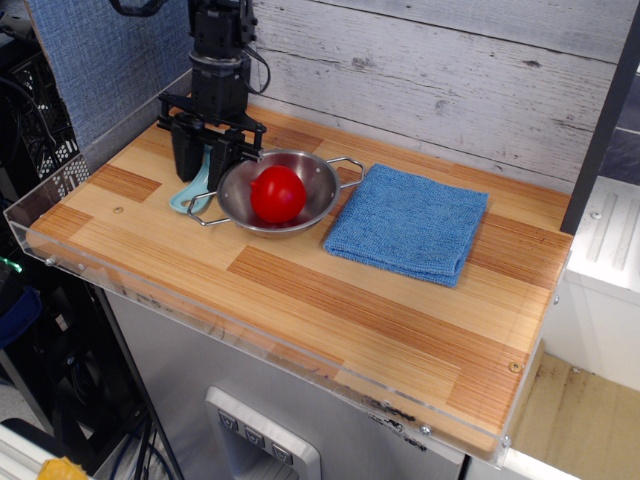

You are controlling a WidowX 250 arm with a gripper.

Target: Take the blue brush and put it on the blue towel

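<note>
Here, blue brush (193,188) — handle toward near-left edge — between tool (204,165) fingers, grip unclear.

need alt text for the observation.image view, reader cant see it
A black robot gripper straddles a light-blue brush lying at the left end of a wooden table. Just right of the brush sits a steel bowl holding a red ball, and right of that a folded blue towel lies flat.
</note>
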